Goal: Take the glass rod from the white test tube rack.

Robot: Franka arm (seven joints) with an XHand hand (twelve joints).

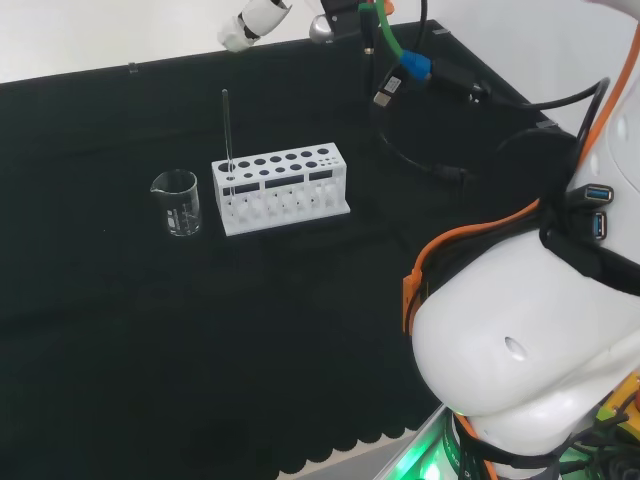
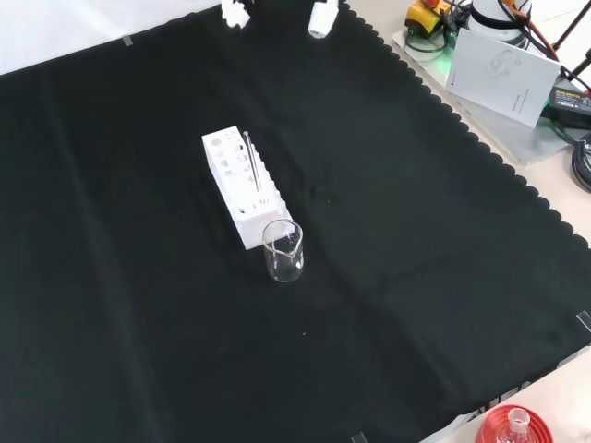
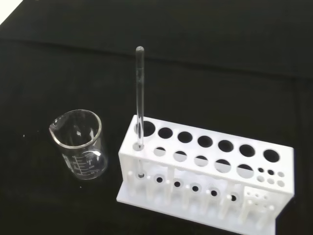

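Observation:
The white test tube rack (image 1: 290, 195) stands mid-bench on the black cloth, also seen in the front view (image 2: 222, 152) and close up in the wrist view (image 3: 205, 196). A clear glass rod (image 1: 227, 140) (image 2: 249, 161) stands upright in a hole at the rack's end nearest the beaker (image 3: 140, 98). The hand (image 1: 250, 25) hangs high above and beyond the rack, its white fingertips (image 2: 321, 18) spread apart at the front view's top edge. It is open, holds nothing, and is well clear of the rod.
A small empty glass beaker (image 1: 178, 203) stands just off the rack's rod end (image 2: 283, 251) (image 3: 80, 144). Black cables (image 1: 440, 80) lie at the head view's upper right. A red ribbed stand with a flask (image 2: 512, 426) sits at the cloth's front corner.

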